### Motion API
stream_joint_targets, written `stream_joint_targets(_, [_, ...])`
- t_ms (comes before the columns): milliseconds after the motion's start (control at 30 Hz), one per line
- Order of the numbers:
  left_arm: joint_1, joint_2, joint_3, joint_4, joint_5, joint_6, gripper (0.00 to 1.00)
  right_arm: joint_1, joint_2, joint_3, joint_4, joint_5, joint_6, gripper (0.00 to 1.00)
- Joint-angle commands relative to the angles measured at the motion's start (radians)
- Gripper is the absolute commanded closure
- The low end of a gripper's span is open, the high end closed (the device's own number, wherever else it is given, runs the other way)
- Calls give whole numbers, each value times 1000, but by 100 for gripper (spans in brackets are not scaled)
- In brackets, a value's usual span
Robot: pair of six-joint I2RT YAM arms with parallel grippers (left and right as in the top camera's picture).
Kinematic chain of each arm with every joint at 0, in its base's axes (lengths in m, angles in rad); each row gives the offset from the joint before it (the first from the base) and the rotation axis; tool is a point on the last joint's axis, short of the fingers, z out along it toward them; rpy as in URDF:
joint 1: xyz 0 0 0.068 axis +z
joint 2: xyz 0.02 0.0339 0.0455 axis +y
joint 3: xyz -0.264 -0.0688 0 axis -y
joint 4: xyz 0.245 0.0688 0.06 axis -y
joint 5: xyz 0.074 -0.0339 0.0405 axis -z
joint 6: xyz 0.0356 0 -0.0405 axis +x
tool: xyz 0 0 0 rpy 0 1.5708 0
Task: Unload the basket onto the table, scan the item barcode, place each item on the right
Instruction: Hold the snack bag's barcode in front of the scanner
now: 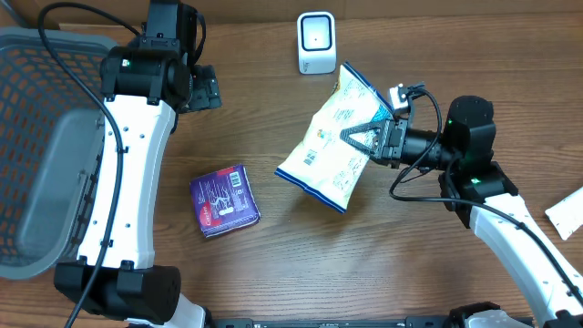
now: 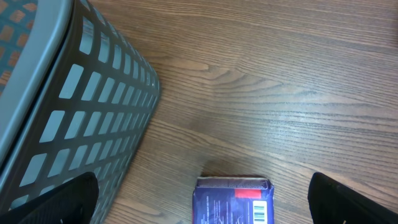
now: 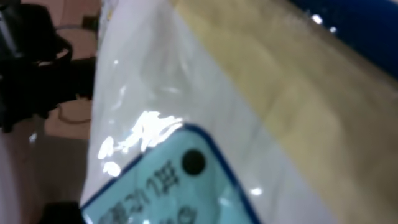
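Observation:
A white, yellow and blue snack bag (image 1: pixel 332 146) hangs tilted above the table, just below and right of the white scanner (image 1: pixel 315 43). My right gripper (image 1: pixel 363 137) is shut on the bag's right side. In the right wrist view the bag (image 3: pixel 205 124) fills the frame, blurred, and hides the fingers. My left gripper (image 1: pixel 205 88) stands open at the back left, holding nothing. A purple packet (image 1: pixel 224 200) lies flat on the table. In the left wrist view the purple packet (image 2: pixel 233 199) shows a barcode (image 2: pixel 262 211) between my spread fingers (image 2: pixel 68 199).
A grey mesh basket (image 1: pixel 41 155) takes up the left side, and its wall (image 2: pixel 74 106) is close to my left fingers. A white object (image 1: pixel 569 211) lies at the right edge.

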State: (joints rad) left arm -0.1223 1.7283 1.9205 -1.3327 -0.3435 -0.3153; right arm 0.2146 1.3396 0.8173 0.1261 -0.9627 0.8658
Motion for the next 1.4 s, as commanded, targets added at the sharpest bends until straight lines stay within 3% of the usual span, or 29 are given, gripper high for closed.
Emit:
stream_joint_targets(0, [6,0,16,-2,4,-14,0,22,-5,14,-50,515,-424,96])
stream_joint_targets(67, [6,0,16,-2,4,-14,0,60,8,14,-4,793,-607,96])
stream_joint_targets(133, [6,0,16,-2,4,-14,0,101,39,14,120,1037,-699,96])
stream_joint_targets(233, [6,0,16,-2,4,-14,0,128,135,24,402,1197,-814,96])
stream_joint_targets(333, [6,0,16,-2,4,-14,0,123,269,106,528,1221,-904,96])
stream_joint_targets(633, [6,0,16,-2,4,-14,0,133,705,616,399,1231,-1345,96])
stream_joint_targets(767, [6,0,16,-2,4,-14,0,151,807,791,335,1220,-1459,96])
stream_joint_targets(1067, [6,0,16,-2,4,-14,0,213,900,817,383,1186,-1754,96])
stream_joint_targets(1233, [6,0,16,-2,4,-14,0,230,981,817,493,1190,-1791,96])
stream_joint_targets(1367, [6,0,16,-2,4,-14,0,245,1005,817,482,1196,-1786,96])
